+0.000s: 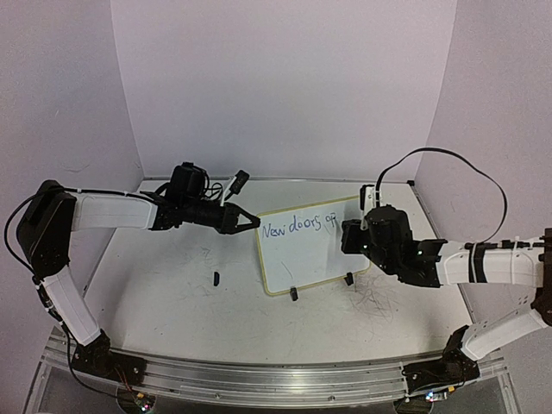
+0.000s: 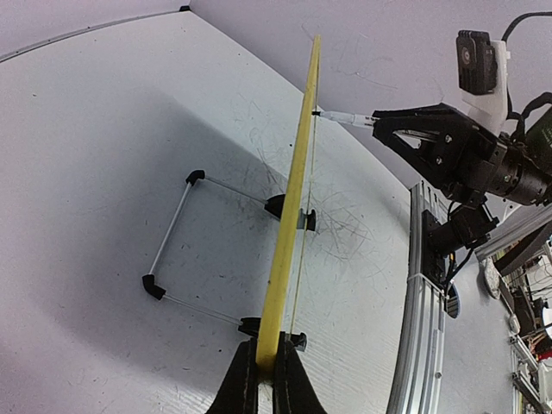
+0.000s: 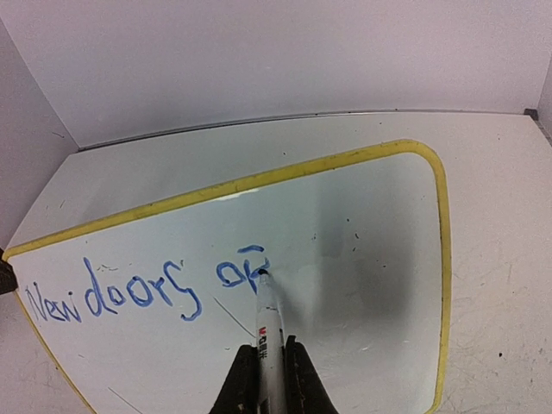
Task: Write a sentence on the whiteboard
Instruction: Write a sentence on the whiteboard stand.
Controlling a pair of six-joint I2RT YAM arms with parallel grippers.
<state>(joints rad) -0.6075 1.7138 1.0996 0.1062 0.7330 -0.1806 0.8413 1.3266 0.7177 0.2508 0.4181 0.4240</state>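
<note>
Right gripper (image 3: pixel 263 362) is clamped on the marker (image 3: pixel 270 315), tip touching the whiteboard (image 3: pixel 371 216) at the end of the sentence (image 3: pixel 142 295), which reads "New doors op". Left gripper (image 2: pixel 263 366) pinches the board's yellowish edge, board standing on the table (image 2: pixel 86 172). Looks light, stiff and glossy-slick, probably tippy on those little feet (image 2: pixel 276 205), so gripping that rim edge makes sense.

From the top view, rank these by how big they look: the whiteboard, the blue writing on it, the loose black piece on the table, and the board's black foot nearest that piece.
1. whiteboard
2. blue writing
3. loose black piece and black foot: both tiny and look about alike, so no ranking between them.
</note>
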